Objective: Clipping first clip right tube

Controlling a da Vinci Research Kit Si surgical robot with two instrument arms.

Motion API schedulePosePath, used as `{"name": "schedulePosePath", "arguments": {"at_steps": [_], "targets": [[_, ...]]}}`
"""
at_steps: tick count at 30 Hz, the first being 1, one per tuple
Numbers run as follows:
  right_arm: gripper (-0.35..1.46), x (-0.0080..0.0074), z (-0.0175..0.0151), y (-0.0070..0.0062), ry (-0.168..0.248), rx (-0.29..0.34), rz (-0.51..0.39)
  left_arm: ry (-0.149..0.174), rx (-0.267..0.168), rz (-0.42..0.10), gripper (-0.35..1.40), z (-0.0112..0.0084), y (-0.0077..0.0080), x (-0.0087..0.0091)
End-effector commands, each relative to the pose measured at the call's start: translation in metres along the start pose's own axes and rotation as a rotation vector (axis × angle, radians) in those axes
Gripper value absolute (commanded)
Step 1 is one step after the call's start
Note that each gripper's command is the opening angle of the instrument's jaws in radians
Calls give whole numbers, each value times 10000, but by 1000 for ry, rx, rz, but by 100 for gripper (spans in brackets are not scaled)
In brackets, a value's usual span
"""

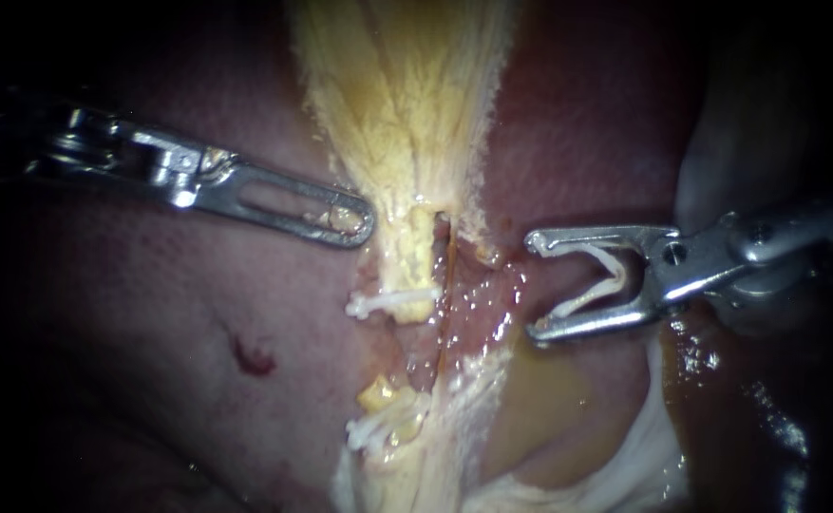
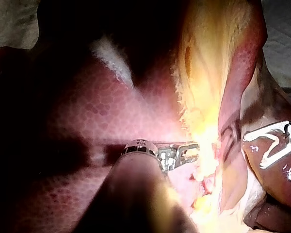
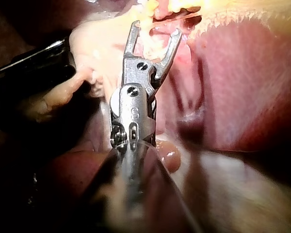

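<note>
Pincer (R) (image 1: 536,285) spread wide, steel arms clasping white V-shaped clip (image 1: 614,274), nr wet glistening tissue (image 1: 478,294).

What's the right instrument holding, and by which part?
A white clip, open, its two legs held between the right instrument's spread jaws. No tissue is gripped.

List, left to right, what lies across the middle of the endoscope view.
left instrument → white clip across the yellow strand → wet red tissue → right instrument, its jaws holding an unclosed clip.
</note>
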Motion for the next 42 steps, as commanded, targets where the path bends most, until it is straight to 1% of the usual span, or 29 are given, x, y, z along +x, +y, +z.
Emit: {"name": "schedulePosePath", "arguments": {"at_steps": [1,3,6,7,10,13,14,19,23,25,30,34,36,38,40,42], "targets": [[50,0,0,0,0,0,0,1,1,0,-35,-2,0,0],[50,0,0,0,0,0,0,3,3,0,-35,-7,0,0],[50,0,0,0,0,0,0,13,9,3,-35,-28,-4,-7],[50,0,0,0,0,0,0,5,5,2,-35,-38,-6,-10],[50,0,0,0,0,0,0,-13,13,-5,-35,-64,-10,-17],[50,0,0,0,0,0,0,-28,23,-10,-35,-81,-15,-21],[50,0,0,0,1,2,0,-29,25,-11,-35,-83,-16,-22],[50,-1,4,0,1,10,-1,-31,23,-12,-35,-82,-20,-20],[50,-9,18,-5,1,24,-9,-32,23,-10,-35,-80,-18,-20],[50,-17,29,-7,1,33,-21,-32,23,-10,-35,-80,-17,-19],[50,-36,57,-9,-3,41,5,-32,23,-10,-35,-80,-17,-19],[50,-54,78,-4,-7,40,32,-32,22,-10,-35,-80,-17,-18],[50,-63,89,1,-9,39,46,-33,22,-10,-35,-79,-17,-18],[50,-72,99,4,-11,51,59,-33,22,-10,-35,-79,-17,-18],[50,-81,108,6,-14,50,78,-33,22,-10,-35,-79,-17,-18],[50,-87,115,8,-18,53,81,-33,22,-10,-35,-79,-17,-18]]}}
